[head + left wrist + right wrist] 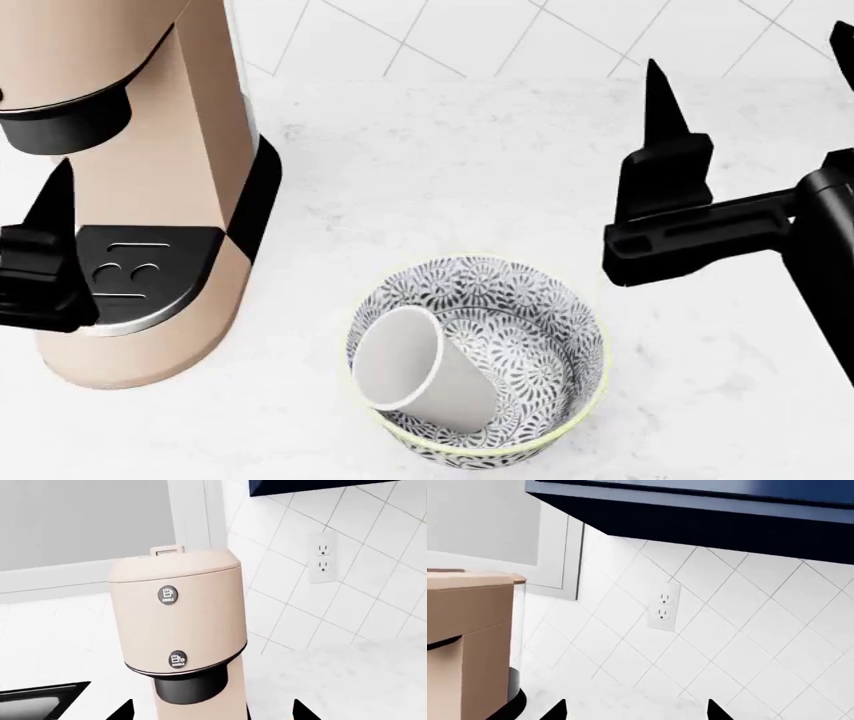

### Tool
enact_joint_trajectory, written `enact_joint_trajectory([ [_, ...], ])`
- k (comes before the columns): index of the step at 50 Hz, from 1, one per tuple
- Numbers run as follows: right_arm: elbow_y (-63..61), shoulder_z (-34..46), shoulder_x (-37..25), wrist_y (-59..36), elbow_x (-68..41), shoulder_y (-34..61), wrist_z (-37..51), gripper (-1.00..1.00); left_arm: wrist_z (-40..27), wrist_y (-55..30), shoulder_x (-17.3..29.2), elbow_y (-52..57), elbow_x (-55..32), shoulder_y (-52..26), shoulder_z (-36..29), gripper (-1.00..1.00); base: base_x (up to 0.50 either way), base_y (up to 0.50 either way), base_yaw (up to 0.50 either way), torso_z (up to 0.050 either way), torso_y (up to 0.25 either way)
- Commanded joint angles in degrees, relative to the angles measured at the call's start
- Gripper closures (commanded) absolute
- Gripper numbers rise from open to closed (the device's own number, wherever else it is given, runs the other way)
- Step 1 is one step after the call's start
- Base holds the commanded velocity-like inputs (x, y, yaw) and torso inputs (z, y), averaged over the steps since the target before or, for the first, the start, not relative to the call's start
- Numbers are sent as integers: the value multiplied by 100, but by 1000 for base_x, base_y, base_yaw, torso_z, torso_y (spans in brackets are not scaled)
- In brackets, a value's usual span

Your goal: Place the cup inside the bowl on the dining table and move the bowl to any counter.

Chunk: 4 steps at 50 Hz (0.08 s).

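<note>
One floral-patterned round bowl [474, 365] sat on the veined marble counter [441, 170], one smooth white cup [416, 372] tilted inside it, beside a beige coffee machine [147, 150]. Both the left gripper [212, 711] and the right gripper [635, 709] were spread, holding nothing.

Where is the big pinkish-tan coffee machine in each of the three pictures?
Head view: the coffee machine stands at the left edge on the counter, beside the bowl.
Left wrist view: it fills the middle, facing the camera.
Right wrist view: only its side shows at the left edge.
Shared landmark: the wall outlet shows in both wrist views; the head view misses it.
</note>
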State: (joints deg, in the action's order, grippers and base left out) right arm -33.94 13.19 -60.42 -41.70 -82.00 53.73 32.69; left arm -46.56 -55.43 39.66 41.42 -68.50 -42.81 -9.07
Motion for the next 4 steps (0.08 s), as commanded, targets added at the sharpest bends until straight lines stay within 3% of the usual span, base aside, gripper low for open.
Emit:
enact_joint_trajectory([
  [1, 181, 242, 212, -472, -234, 948, 114, -100, -171, -278, -25, -151, -335, -614, -43, -100, 0, 0, 0, 0, 0],
  [4, 314, 327, 311, -634, -309, 1294, 103, -100, -154, -367, -50, -252, -345, -812, -126, -100, 0, 0, 0, 0, 0],
])
